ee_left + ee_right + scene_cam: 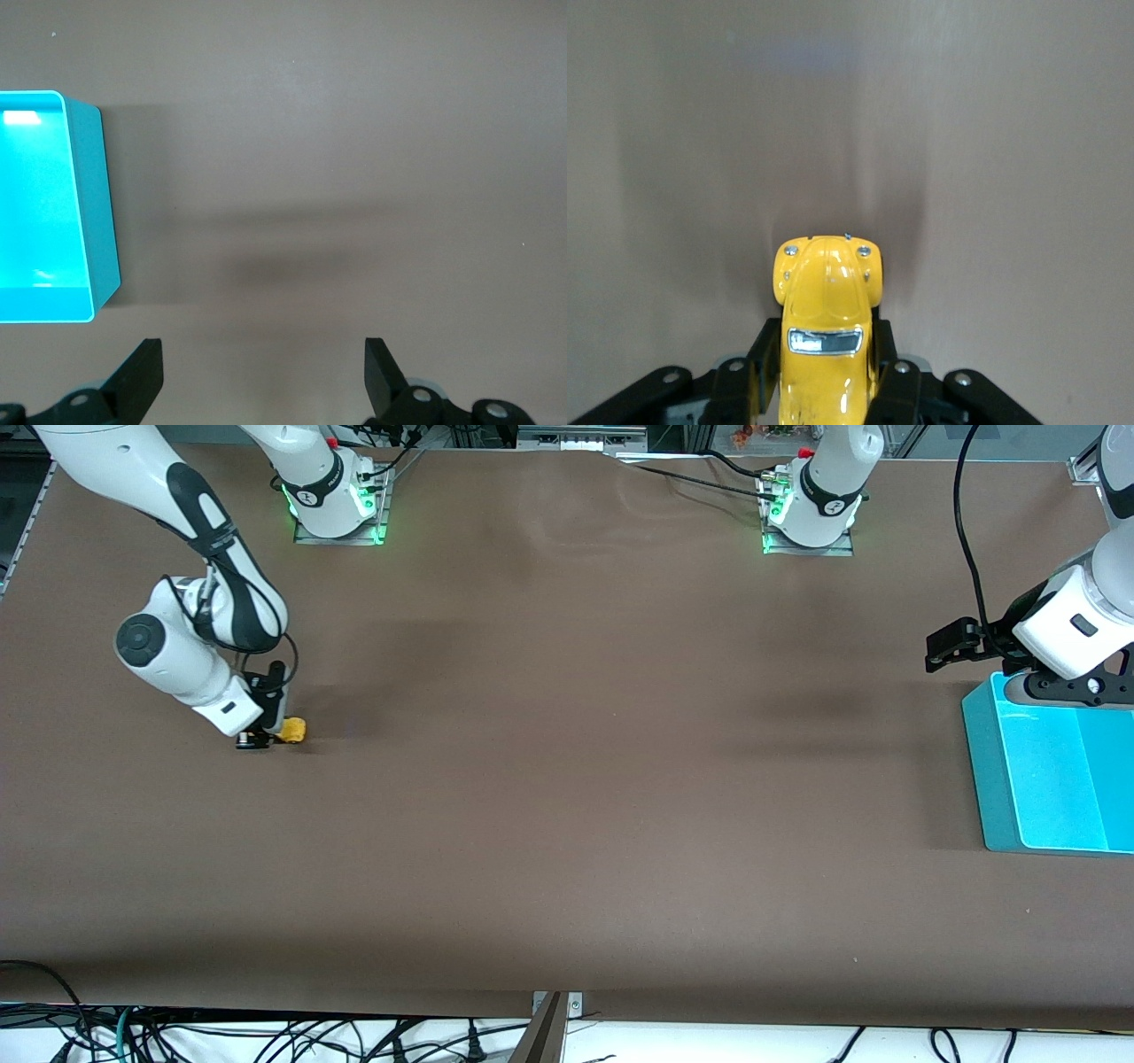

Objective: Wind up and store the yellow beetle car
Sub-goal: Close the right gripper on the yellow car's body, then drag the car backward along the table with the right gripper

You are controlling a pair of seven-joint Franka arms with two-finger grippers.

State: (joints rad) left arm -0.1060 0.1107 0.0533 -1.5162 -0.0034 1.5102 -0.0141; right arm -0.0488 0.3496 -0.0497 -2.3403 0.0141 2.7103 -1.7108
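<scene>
The yellow beetle car (293, 731) sits on the brown table at the right arm's end. In the right wrist view the car (826, 319) shows its rounded hood and a dark window, gripped by its sides. My right gripper (273, 728) is down at the table and shut on the car, its fingers (897, 390) pressed against the body. My left gripper (950, 646) is open and empty in the air beside the teal bin (992, 779), its fingertips (142, 376) wide apart over bare table.
The teal bin (84, 221) stands at the left arm's end of the table, open on top with a pale blue inside. Brown table cloth (567, 797) lies between the two arms. Cables hang below the table's front edge.
</scene>
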